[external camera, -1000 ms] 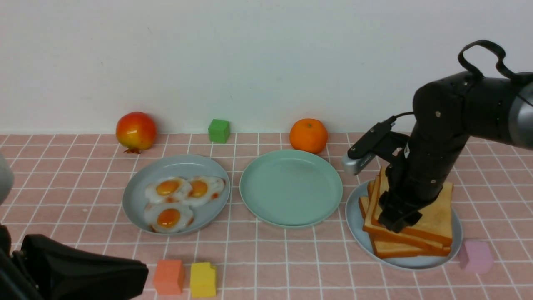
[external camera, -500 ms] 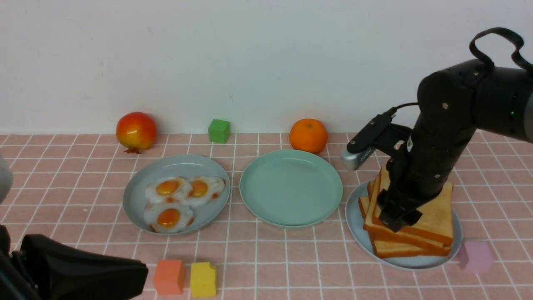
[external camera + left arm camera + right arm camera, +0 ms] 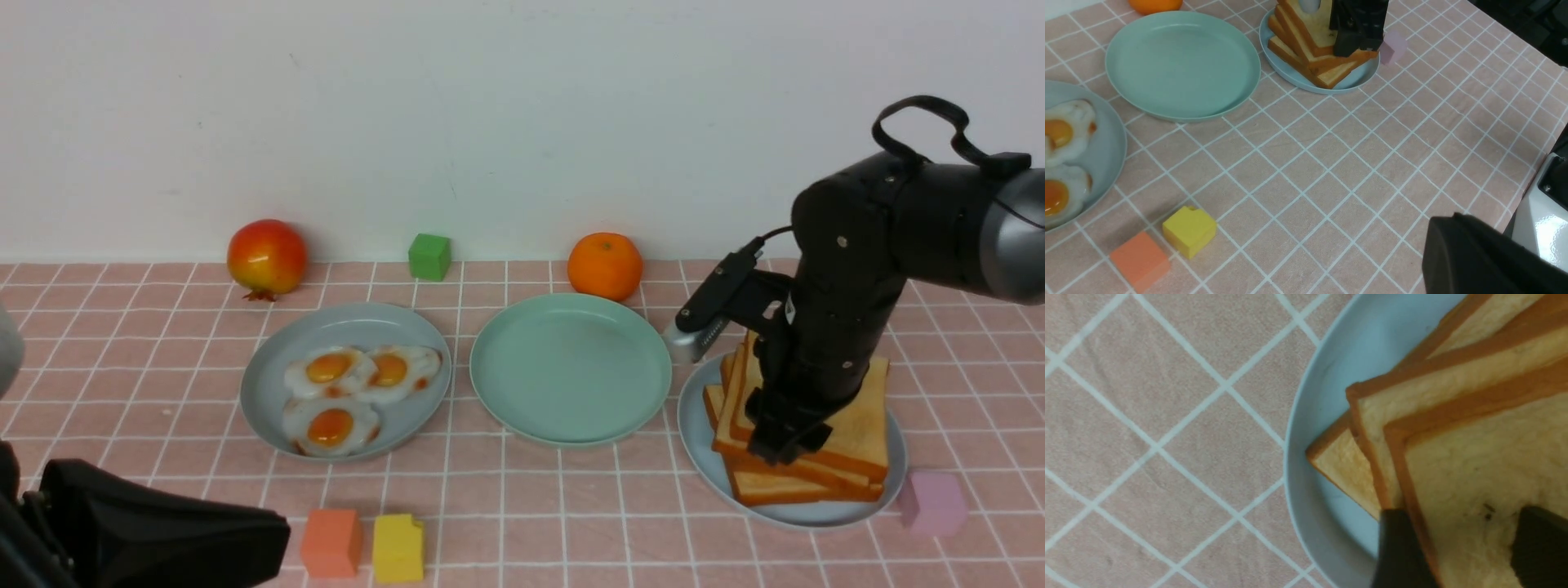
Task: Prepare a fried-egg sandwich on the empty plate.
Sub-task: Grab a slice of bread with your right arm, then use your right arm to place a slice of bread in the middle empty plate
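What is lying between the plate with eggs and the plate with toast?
The empty green plate; the front view shows it, with nothing on it.

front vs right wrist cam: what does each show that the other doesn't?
Front only: the empty plate, the fried eggs on their own plate, the orange, and the whole toast stack. Right wrist only: the right hand close up, jaws apart, one finger outside the top slice, the other over its face. Both: layered toast on the grey-blue plate.
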### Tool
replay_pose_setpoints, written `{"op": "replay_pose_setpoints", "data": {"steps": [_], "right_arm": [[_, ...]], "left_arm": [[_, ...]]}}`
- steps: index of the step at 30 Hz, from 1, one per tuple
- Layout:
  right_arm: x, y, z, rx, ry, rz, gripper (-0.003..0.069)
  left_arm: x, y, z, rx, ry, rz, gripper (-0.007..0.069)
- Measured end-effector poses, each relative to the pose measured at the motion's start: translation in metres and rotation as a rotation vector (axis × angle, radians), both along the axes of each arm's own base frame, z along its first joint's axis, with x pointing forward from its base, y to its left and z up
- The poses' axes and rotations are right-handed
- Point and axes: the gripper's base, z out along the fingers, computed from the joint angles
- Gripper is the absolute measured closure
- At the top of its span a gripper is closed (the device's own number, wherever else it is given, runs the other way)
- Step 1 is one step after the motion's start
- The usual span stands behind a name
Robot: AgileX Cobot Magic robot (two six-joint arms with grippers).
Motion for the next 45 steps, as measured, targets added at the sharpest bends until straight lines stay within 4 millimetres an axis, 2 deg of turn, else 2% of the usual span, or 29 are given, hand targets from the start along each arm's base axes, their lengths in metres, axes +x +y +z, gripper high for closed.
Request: {"op": "replay_pose_setpoints", "data": {"steps": [5, 6, 15, 19, 23, 24, 25, 28, 29, 31, 32, 35, 39, 43, 44, 45], "right_arm": [[0.0, 0.001, 0.0, 0.002, 0.004, 0.019, 0.038], [0.0, 0.001, 0.0, 0.002, 0.004, 0.019, 0.038], [-0.002, 0.001, 0.0, -0.004, 0.018, 0.064, 0.0588], [-0.005, 0.003, 0.006, 0.002, 0.007, 0.077, 0.0592], [-0.022, 0.01, 0.034, 0.02, -0.027, 0.091, 0.0592], [-0.023, 0.011, 0.036, 0.022, -0.03, 0.091, 0.0592], [-0.031, 0.02, 0.05, 0.04, -0.065, 0.109, 0.0592], [-0.04, 0.039, 0.064, 0.062, -0.101, 0.16, 0.0595], [-0.044, 0.053, 0.069, 0.075, -0.122, 0.2, 0.0595], [-0.044, 0.072, 0.075, 0.09, -0.159, 0.248, 0.0595], [-0.045, 0.074, 0.074, 0.089, -0.158, 0.253, 0.0595], [-0.033, 0.105, 0.077, 0.103, -0.218, 0.313, 0.0595], [-0.01, 0.128, 0.065, 0.107, -0.236, 0.326, 0.0595], [0.017, 0.147, 0.034, 0.083, -0.223, 0.333, 0.0595], [0.018, 0.148, 0.032, 0.082, -0.222, 0.333, 0.0595], [0.024, 0.152, 0.019, 0.067, -0.209, 0.335, 0.0595]], "left_arm": [[0.0, 0.0, 0.0, 0.0, 0.0, 0.0, 0.0612], [0.0, 0.0, 0.0, 0.0, 0.0, 0.0, 0.0612], [0.0, 0.0, 0.0, 0.0, 0.0, 0.0, 0.0612], [0.0, 0.0, 0.0, 0.0, 0.0, 0.0, 0.0612], [0.0, 0.0, 0.0, 0.0, 0.001, -0.001, 0.0612], [0.0, 0.0, 0.0, 0.0, 0.001, -0.001, 0.0612], [0.0, 0.0, 0.0, 0.0, 0.001, -0.001, 0.0612], [0.0, 0.0, 0.0, 0.0, 0.0, 0.0, 0.0612], [0.0, 0.0, 0.0, 0.0, -0.001, 0.001, 0.0612], [0.0, 0.0, 0.0, 0.0, -0.001, 0.0, 0.0612], [0.0, 0.0, 0.0, 0.0, -0.001, 0.0, 0.0612], [0.0, 0.0, 0.0, -0.001, -0.001, 0.001, 0.0612], [0.0, 0.0, 0.0, 0.001, -0.006, 0.004, 0.0612], [0.001, 0.001, 0.0, 0.006, -0.016, 0.01, 0.0612], [0.001, 0.001, 0.0, 0.006, -0.017, 0.01, 0.0612], [0.001, 0.001, 0.001, 0.005, -0.017, 0.011, 0.0612]]}}
